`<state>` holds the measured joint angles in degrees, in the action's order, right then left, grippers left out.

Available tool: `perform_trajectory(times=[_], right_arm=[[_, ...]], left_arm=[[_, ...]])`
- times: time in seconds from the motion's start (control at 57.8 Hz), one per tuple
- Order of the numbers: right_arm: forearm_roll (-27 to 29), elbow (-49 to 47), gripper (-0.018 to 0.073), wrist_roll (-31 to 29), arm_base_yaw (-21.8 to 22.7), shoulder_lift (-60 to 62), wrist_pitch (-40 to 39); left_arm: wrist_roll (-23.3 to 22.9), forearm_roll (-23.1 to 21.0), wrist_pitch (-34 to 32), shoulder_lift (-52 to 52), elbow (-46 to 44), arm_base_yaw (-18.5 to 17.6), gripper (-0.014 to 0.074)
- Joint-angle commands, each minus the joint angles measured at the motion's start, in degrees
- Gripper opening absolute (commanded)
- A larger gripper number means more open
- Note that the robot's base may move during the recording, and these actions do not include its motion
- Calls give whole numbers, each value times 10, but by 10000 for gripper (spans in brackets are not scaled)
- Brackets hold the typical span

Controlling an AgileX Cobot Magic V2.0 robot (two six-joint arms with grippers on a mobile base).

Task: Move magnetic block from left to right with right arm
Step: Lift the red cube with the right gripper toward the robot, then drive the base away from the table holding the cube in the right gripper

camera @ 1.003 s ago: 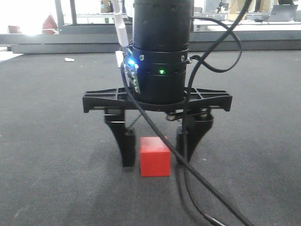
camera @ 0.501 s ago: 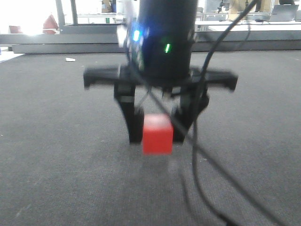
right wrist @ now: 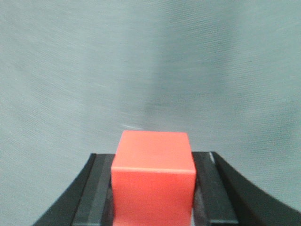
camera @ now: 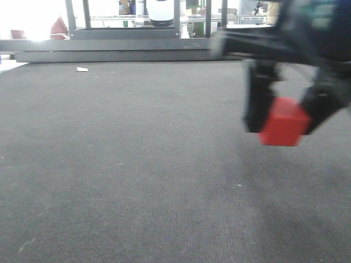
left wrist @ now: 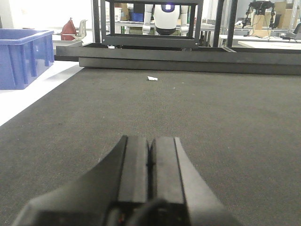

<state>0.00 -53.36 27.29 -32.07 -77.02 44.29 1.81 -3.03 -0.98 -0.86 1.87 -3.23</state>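
Dark grey textured surface (camera: 137,181), small white scrap (camera: 81,69) far back.

No readable text.
You get no legible label, brand, number or sign in any view.

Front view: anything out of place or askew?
Only a small white scrap lies loose on the mat near its far edge. The magnetic block sits gripped in the right gripper, clear of the mat.

**Red cube gripped above the mat**

The magnetic block (camera: 283,130), a plain matte red cube with smooth faces, hangs slightly tilted. It is pinched on two sides by the black gripper (camera: 283,127) of the blurred right arm (camera: 307,35), clear of the dark mat (camera: 137,164).
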Motion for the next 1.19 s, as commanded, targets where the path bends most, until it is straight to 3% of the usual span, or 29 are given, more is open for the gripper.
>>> perform_trajectory(times=[0.0,0.207,0.38,0.536,0.674,0.795,0.882,1.176], right_arm=[[27,30,298,-122,44,60,-56],[83,97,298,-284,149,147,-114],[82,150,298,-296,234,224,-210],[82,210,298,-296,282,299,-314],[75,261,298,-296,296,374,-388],[20,299,298,-296,296,443,-422],[-4,316,298,-296,296,492,-421],[-4,336,298,-296,296,619,-403]], left_arm=[[-5,-3,-51,-5,5,-2,-117],[-5,-3,-51,-5,5,-2,-117],[-5,-3,-51,-5,5,-2,-117],[-5,-3,-51,-5,5,-2,-117],[-5,-3,-51,-5,5,-2,-117],[-5,-3,-51,-5,5,-2,-117],[-5,-3,-51,-5,5,-2,-117],[-5,-3,-51,-5,5,-2,-117]])
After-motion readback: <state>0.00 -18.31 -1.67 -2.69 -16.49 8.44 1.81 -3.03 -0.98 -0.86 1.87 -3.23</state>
